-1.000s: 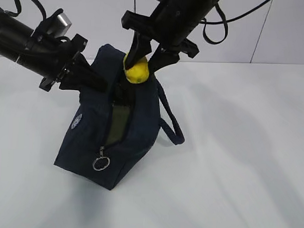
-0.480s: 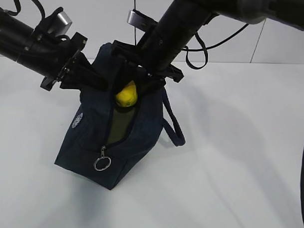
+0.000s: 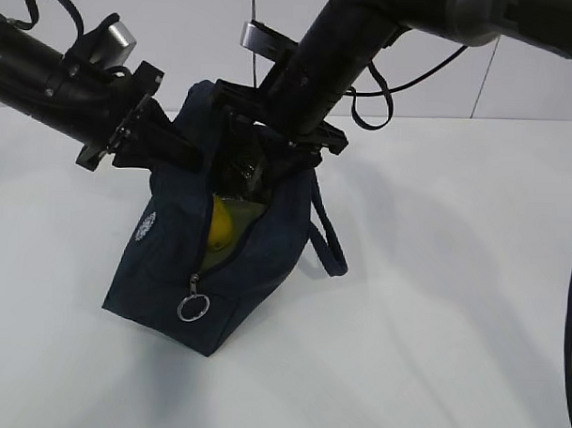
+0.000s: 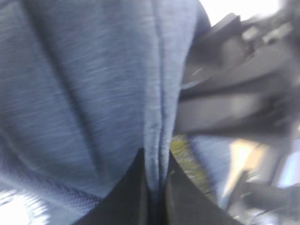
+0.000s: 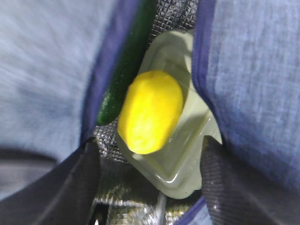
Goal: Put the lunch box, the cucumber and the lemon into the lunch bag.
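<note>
The dark navy lunch bag (image 3: 167,266) stands on the white table with its top unzipped. Inside, in the right wrist view, the yellow lemon (image 5: 150,111) rests on the pale green lid of the lunch box (image 5: 187,154), and the dark green cucumber (image 5: 126,65) lies along the bag's left wall. The lemon (image 3: 222,226) also shows through the opening in the exterior view. My right gripper (image 5: 152,183) is open inside the opening, its fingers apart and clear of the lemon. My left gripper (image 4: 155,187) is shut on the bag's fabric rim (image 4: 157,117), holding that side up.
A loop handle (image 3: 327,244) hangs off the bag's right side, and a metal ring pull (image 3: 192,307) dangles at the front end of the zipper. White table (image 3: 433,322) surrounds the bag; a pale wall stands behind.
My right gripper lowered to the bag's opening and opened. The lemon left its fingers and dropped inside onto the lunch box lid. The left gripper kept its hold on the bag.
</note>
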Robot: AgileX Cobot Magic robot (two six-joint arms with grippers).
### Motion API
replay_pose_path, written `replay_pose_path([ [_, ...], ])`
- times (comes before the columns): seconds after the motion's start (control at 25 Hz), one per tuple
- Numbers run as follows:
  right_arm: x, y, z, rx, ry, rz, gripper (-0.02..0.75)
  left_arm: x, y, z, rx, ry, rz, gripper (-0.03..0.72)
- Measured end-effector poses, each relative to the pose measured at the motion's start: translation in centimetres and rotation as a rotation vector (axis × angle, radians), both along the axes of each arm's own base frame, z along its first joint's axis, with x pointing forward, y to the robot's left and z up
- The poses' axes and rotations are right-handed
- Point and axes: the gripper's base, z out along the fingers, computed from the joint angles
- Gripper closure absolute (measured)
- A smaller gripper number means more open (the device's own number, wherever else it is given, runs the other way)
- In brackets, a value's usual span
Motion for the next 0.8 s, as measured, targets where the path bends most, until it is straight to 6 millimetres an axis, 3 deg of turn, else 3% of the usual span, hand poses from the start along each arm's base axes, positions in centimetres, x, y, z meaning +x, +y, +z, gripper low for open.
replay_pose_path([
  [0.36, 0.0, 0.0, 0.0, 0.0, -0.007, 0.01, 0.223, -0.1, 0.6, -0.7, 0.107, -0.03, -0.042, 0.687],
  [0.48, -0.4, -0.2, 1.5, 0.018, -0.033, 0.01, 0.223, 0.0, 0.9, -1.1, 0.162, -0.056, -0.045, 0.687],
  [0.68, -1.7, -0.9, 5.9, 0.044, -0.125, 0.01, 0.223, 0.3, 1.1, -1.2, 0.194, -0.084, -0.028, 0.687],
  [0.8, -2.0, -1.6, 7.2, 0.013, -0.178, 0.01, 0.224, 0.4, 1.2, -1.3, 0.199, -0.088, -0.025, 0.687],
])
